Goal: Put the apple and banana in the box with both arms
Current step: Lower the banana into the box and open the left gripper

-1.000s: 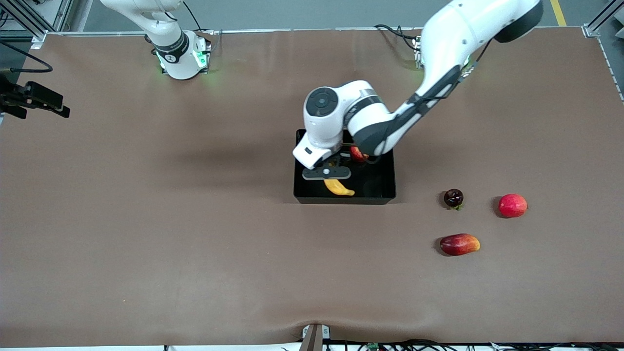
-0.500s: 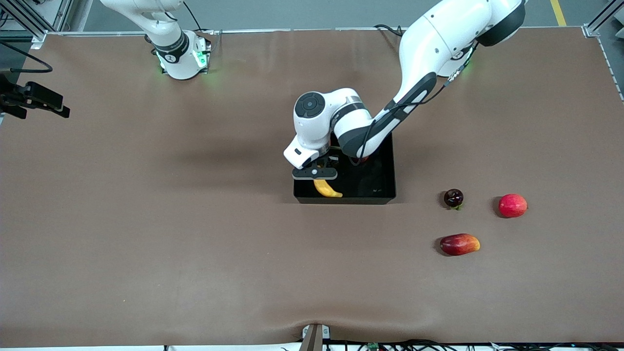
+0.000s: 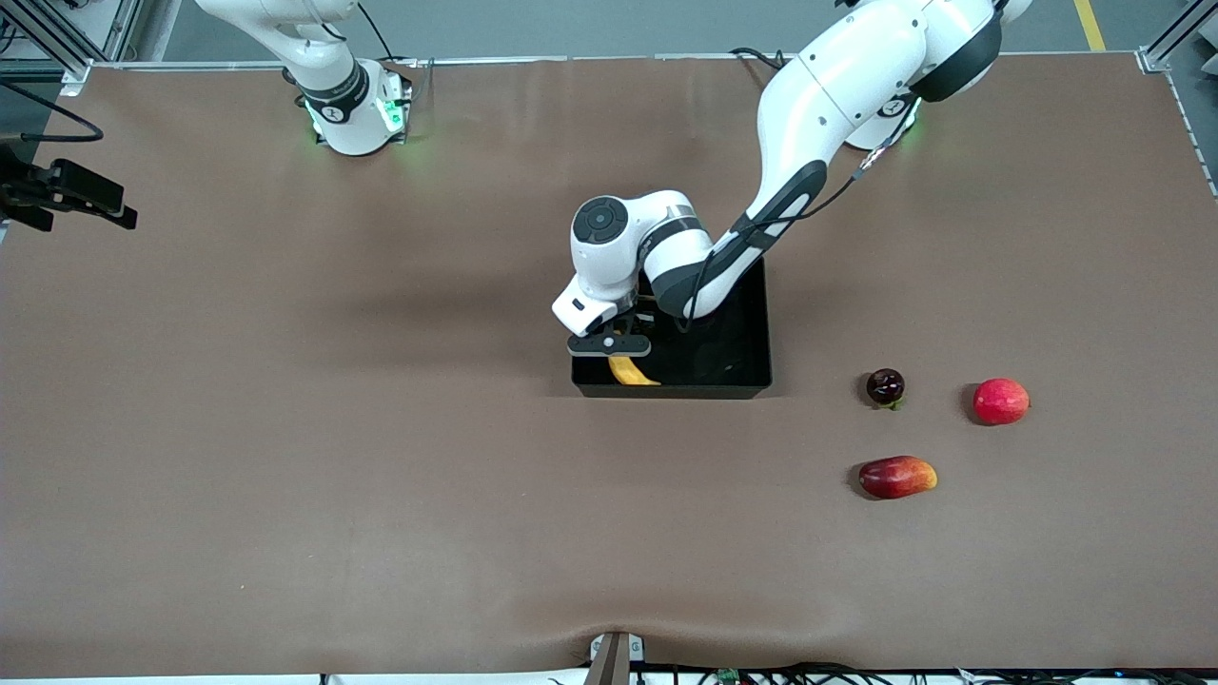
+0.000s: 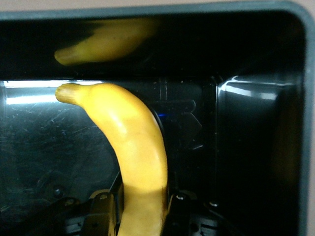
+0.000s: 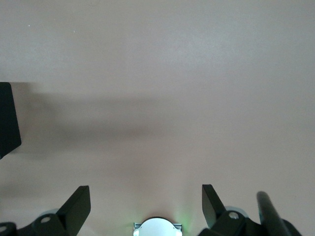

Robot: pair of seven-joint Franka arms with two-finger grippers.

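My left gripper [image 3: 612, 345] is shut on the yellow banana [image 3: 628, 373] and holds it inside the black box [image 3: 756, 366], at the corner nearest the front camera toward the right arm's end. In the left wrist view the banana [image 4: 133, 137] rises from between the fingers of the left gripper [image 4: 142, 209], its tip close to the glossy box wall [image 4: 256, 123], which mirrors it. The apple is hidden under the left arm. My right gripper [image 5: 145, 201] is open and empty, high over bare table near its own base, at the edge of the front view.
On the table toward the left arm's end lie a dark round fruit [image 3: 885, 385], a smooth pinkish-red round fruit [image 3: 1000, 401] and an elongated red-yellow fruit [image 3: 897, 477]. My black right gripper juts in at the right arm's end of the table.
My left gripper has carried the banana toward the right arm's end of the box and lower into its corner. The apple showed in the box a second ago and the arm now covers it.
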